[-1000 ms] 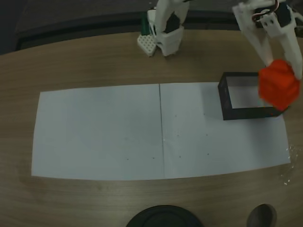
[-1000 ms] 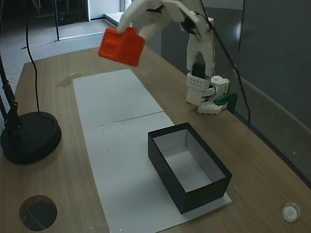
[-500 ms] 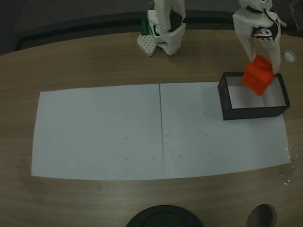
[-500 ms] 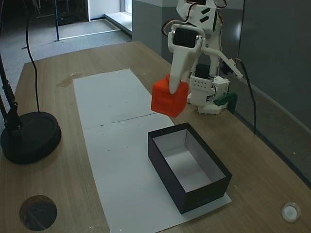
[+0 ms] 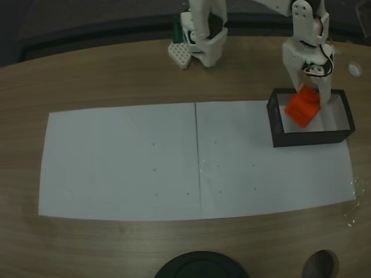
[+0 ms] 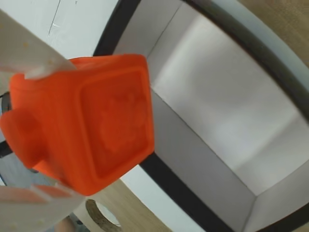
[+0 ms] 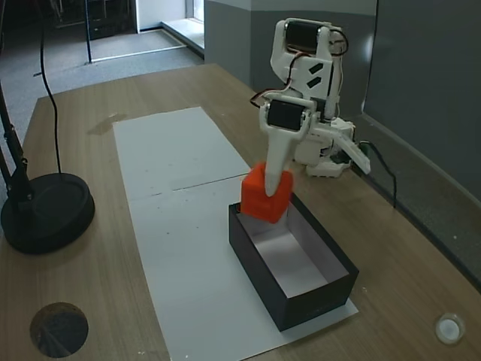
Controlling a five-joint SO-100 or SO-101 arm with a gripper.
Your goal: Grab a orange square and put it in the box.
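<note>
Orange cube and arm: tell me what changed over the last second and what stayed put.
The arm carried the orange cube down from high above the table until it hangs at the far end of the box, partly below the rim. The gripper kept its jaws shut on the cube throughout; nothing was released. The box, the paper sheet and the black lamp base did not move.

We take this for an office or meeting room: a long wood-grain worktop [image 7: 90, 301] with a curved edge, grey partition walls [image 7: 428, 83] at about two o'clock in a fixed view, and grey carpet [image 7: 113, 56] towards twelve. A black round lamp base [image 7: 45, 214] with its cable sits at nine o'clock, and white paper sheets [image 5: 122, 162] cover the middle.
</note>
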